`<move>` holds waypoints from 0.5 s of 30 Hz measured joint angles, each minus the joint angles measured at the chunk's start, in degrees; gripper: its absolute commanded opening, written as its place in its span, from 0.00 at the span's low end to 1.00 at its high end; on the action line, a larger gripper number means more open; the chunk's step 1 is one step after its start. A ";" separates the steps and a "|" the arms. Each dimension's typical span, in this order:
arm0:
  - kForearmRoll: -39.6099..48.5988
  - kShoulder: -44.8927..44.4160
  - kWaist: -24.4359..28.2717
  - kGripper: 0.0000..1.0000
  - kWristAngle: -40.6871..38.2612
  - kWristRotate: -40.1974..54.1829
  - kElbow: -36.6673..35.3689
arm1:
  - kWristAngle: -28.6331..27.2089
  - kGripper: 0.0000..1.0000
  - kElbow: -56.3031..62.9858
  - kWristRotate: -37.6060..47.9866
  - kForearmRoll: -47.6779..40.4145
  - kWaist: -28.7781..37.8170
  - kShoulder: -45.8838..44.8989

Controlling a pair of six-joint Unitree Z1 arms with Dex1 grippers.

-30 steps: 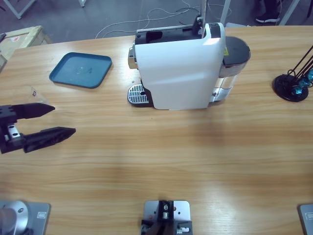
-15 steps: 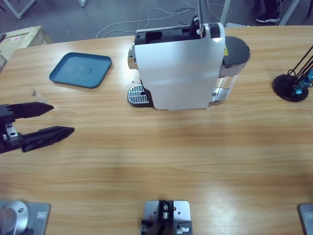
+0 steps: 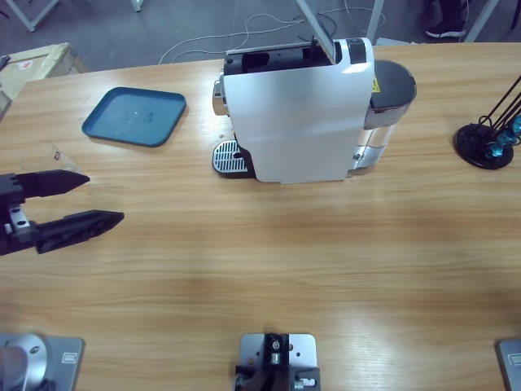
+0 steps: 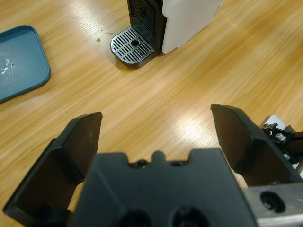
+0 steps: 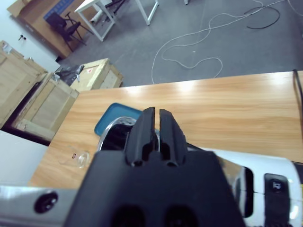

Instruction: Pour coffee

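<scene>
A small clear tumbler [image 3: 55, 155] with a dark logo stands on the table's left side, just beyond my left gripper [image 3: 104, 198]; no coffee shows in it. That gripper is open, holds nothing, and points toward the white coffee machine [image 3: 297, 114]. In the left wrist view my left gripper [image 4: 156, 116] faces the machine's metal drip grate [image 4: 134, 45]. My right gripper [image 5: 156, 113] is shut and hovers above the machine's top [image 5: 255, 175], with the tumbler [image 5: 80, 158] far below it. A silver lever [image 3: 319, 32] slants up from the machine's top.
A blue tray [image 3: 134, 116] lies at the back left. At the far right stands a black wire capsule stand [image 3: 486, 140] with blue capsules. To the right of the machine's white body sits its dark water tank [image 3: 392, 90]. Wooden crates [image 5: 28, 99] stand on the floor beyond the table.
The silver lever on top of the machine has swung from upright to slanting left. The left gripper has barely moved and stays open.
</scene>
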 measured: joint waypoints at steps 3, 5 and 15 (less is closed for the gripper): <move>0.00 0.00 0.00 0.99 -0.10 0.00 0.00 | 0.00 0.00 -0.05 0.00 -0.03 0.83 0.77; 0.00 0.00 0.00 0.99 -0.28 0.00 0.00 | -0.09 0.00 -0.06 0.00 -0.29 0.98 1.13; 0.89 -0.62 0.00 0.99 -0.75 0.00 0.01 | -0.09 0.00 -0.60 0.00 -0.86 2.87 6.10</move>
